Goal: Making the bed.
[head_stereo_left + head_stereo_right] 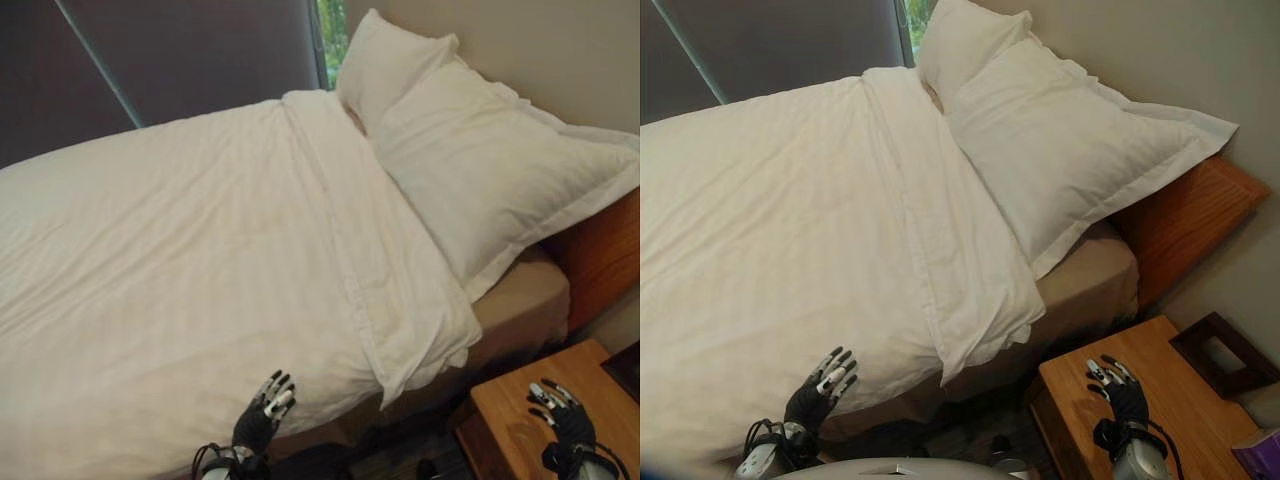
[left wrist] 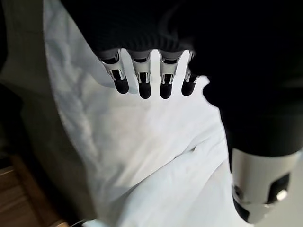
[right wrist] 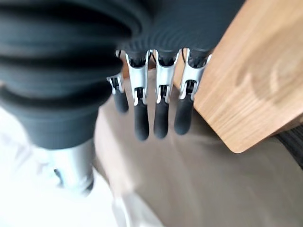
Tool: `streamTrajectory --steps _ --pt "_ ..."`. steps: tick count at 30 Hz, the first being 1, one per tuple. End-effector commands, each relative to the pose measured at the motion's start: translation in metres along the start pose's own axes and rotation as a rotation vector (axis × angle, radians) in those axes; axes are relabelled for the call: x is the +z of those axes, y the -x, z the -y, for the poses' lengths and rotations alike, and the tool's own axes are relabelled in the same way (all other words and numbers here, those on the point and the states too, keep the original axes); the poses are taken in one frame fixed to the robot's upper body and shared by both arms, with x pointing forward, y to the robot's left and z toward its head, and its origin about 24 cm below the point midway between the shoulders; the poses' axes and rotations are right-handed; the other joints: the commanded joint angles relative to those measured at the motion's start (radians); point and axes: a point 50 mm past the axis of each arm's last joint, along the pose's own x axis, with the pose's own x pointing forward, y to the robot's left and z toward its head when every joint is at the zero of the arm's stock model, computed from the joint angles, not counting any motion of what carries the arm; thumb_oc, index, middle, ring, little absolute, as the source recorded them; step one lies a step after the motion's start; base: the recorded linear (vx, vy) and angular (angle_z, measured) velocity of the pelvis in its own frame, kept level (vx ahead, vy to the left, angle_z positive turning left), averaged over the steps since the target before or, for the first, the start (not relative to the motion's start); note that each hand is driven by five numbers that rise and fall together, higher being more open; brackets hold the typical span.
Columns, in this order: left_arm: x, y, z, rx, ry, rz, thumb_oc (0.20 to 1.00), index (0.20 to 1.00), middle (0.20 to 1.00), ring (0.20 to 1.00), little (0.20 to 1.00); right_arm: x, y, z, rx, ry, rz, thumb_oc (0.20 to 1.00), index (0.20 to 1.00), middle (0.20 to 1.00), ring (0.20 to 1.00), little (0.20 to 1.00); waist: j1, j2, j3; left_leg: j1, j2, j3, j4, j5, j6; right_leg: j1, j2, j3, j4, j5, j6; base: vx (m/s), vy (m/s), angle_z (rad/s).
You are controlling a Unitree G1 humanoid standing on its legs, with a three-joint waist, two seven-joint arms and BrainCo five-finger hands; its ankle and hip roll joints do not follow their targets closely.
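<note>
Bed: duvet (image 1: 180, 260) spread flat over the mattress, reaching up to the pillows, with faint wrinkles across it
Fold: the duvet's top edge is turned back in a long band (image 1: 370, 250) running across the bed just below the pillows; its near corner (image 1: 420, 370) hangs over the bed's side
Pillows: two, at the head end against the wall; the big pillow (image 1: 500, 170) lies in front, the small one (image 1: 385, 60) behind it, nearer the window
Sheet: tan sheet (image 1: 525, 305) bare between the big pillow and the duvet's corner
Headboard: wooden (image 1: 1185, 220), partly under the big pillow
Nightstand: wooden (image 1: 1080, 400), beside the bed's head end, with a dark frame (image 1: 1220, 355) on its far side
Left hand: (image 1: 265, 410) raised over the duvet's near edge, fingers straight and spread, holding nothing
Right hand: (image 1: 1122, 390) above the nightstand, well apart from the bed, fingers half bent and loose, holding nothing
</note>
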Motion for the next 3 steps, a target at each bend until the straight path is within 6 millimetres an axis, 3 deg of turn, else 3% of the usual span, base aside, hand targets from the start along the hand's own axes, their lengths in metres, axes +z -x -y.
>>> streamTrajectory --steps 1,3 --pt "0.009 -0.0056 -0.0044 -0.048 -0.114 0.011 1.0 1.0 1.0 1.0 1.0 0.0179 -0.0096 -0.0205 0.099 0.066 0.099 1.0 1.0 1.0 1.0 1.0 -0.027 -0.032 -0.008 -0.017 -0.038 -0.029 0.011 -0.002 0.006 0.0 -0.012 0.011 0.082 -0.062 0.043 -0.02 0.012 -0.1" --pt "0.0063 -0.0083 -0.0026 -0.063 -0.128 -0.005 1.0 1.0 1.0 1.0 1.0 0.0175 -0.009 -0.0292 0.154 0.12 0.096 1.0 1.0 1.0 1.0 1.0 -0.028 -0.033 -0.01 -0.017 -0.038 -0.031 0.011 -0.002 0.005 -0.002 -0.012 0.013 0.084 -0.061 0.042 -0.02 0.01 -0.09"
